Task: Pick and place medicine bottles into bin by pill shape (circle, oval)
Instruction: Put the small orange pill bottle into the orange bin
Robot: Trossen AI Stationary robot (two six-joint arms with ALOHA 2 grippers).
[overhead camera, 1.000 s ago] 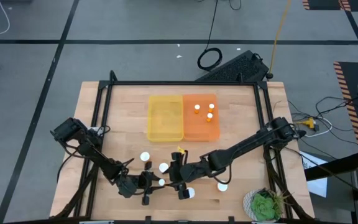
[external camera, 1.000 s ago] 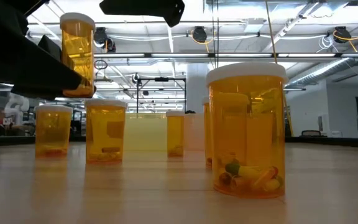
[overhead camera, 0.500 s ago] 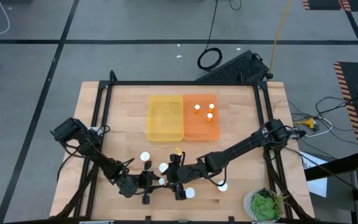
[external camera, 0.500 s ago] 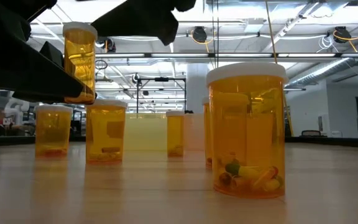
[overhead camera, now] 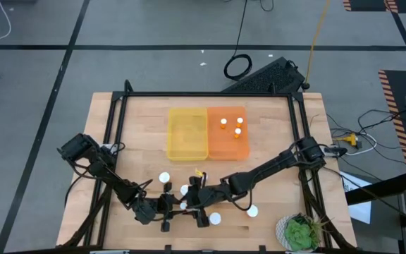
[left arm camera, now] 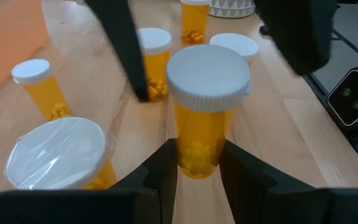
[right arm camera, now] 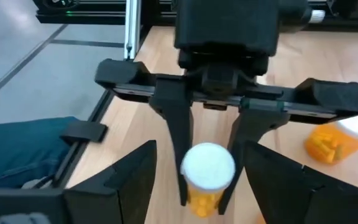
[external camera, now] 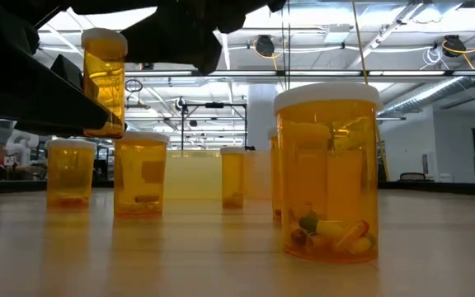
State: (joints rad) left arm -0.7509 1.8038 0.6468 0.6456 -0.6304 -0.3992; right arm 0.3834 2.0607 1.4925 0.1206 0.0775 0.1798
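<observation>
A bottle point(left arm camera: 204, 112) is clamped between the fingers point(left arm camera: 166, 163) of the left gripper point(overhead camera: 169, 209), gripped low on its amber body so that the white cap stays clear above. In the low view the same bottle point(external camera: 104, 81) is seen lifted off the table point(overhead camera: 139, 141), well above the bottles standing behind it. The lift appears meant to show the pills through the wall; small roundish yellow pills are visible at the bottom in the left wrist view, though their exact shape cannot be told for certain.

The right gripper point(overhead camera: 201, 212) is held just beside the left one, fingers spread wide. In the right wrist view the lifted bottle point(right arm camera: 207, 177) stands between its 2 open fingers point(right arm camera: 126, 180), not yet touched. This is judged to be a handover: the right arm reaches down beside the left gripper, so the bottle would be passed across.

At the far side of the table 2 trays sit edge to edge: a yellow tray point(overhead camera: 187, 133), which looks bare, and an orange tray point(overhead camera: 228, 144) holding 3 bottles. Several more bottles wait on the near part of the table around both grippers, 1 of them point(external camera: 328, 173) closest to the low camera, holding mixed pills.

Care would be needed not to knock the neighbouring bottles.
</observation>
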